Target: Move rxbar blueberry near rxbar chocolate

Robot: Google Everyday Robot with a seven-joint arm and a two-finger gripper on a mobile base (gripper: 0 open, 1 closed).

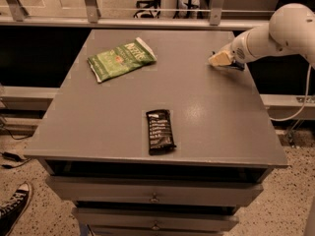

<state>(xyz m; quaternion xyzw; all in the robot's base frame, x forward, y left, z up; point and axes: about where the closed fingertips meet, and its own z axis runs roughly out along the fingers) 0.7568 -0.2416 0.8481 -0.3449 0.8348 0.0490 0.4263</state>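
Note:
The rxbar chocolate (160, 131), a black glossy bar with white text, lies flat near the table's front edge, about in the middle. My gripper (220, 59) is at the table's far right edge, low over the surface, on the end of the white arm (275, 33). A small dark blue piece, the rxbar blueberry (236, 66), shows just under and behind the gripper; most of it is hidden. The blue bar is far from the black bar, to its back right.
A green chip bag (121, 59) lies at the back left of the grey table (98, 127). Drawers sit below the front edge. A railing runs behind the table. A shoe (12, 208) is on the floor at the lower left.

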